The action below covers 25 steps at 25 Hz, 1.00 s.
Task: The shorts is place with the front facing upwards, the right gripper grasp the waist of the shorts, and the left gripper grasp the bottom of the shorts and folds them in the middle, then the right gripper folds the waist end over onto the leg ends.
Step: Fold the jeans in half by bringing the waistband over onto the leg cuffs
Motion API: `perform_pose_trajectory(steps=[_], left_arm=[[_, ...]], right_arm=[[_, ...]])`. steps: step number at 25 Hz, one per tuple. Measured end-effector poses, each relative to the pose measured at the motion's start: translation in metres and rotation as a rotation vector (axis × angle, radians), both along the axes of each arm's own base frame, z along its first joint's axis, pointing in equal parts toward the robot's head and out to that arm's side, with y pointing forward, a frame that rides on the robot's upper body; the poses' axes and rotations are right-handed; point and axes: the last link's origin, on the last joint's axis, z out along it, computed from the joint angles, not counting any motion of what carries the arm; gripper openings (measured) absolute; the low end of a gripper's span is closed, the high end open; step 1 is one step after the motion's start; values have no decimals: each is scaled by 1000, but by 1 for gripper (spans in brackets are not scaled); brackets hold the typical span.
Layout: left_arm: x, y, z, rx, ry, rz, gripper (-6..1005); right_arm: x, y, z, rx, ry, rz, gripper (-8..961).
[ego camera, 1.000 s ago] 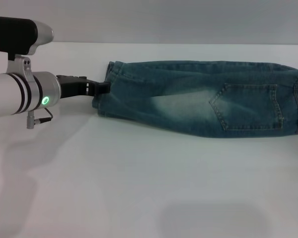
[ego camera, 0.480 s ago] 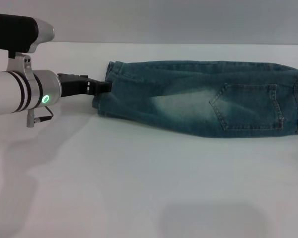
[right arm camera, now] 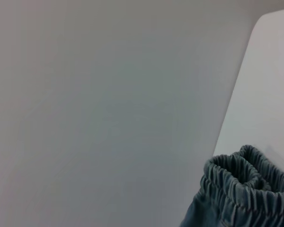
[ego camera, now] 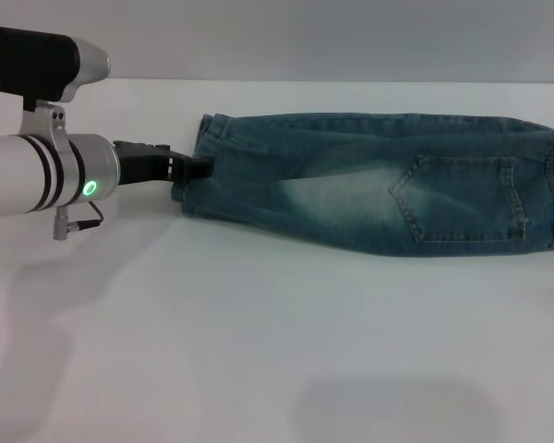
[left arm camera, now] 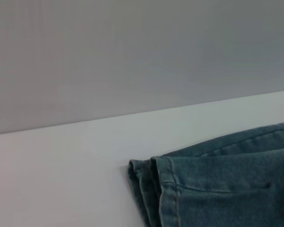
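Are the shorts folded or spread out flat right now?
Folded lengthwise: the shorts lie as one narrow strip, with stacked hems.

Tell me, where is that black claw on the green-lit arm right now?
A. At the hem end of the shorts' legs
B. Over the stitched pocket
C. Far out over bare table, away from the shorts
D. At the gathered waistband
A. In the head view the left gripper reaches in from the left and meets the leg ends of the shorts, while the pocket lies farther right and the waistband at the opposite end.
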Motion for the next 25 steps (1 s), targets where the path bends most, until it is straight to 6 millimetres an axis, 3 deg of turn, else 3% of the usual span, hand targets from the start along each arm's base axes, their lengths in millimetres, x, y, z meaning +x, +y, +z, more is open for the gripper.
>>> perform_pose_trajectory(steps=[9,18,21,25], left_arm=[[10,-1,-5,-29,5,-30,715],[76,-30,-46,-222,-162,-231,713],[71,-30,-66,-292,-160,-222,713],[61,-24,-73,-306,-158,-196,712]], right_arm=[[-7,2,3,14,-2,45,674],[-15,-5,20,84,-6,124,675],[-17,-10,24,114,4,140,675],[-19,-11,27,127,15,155,675]])
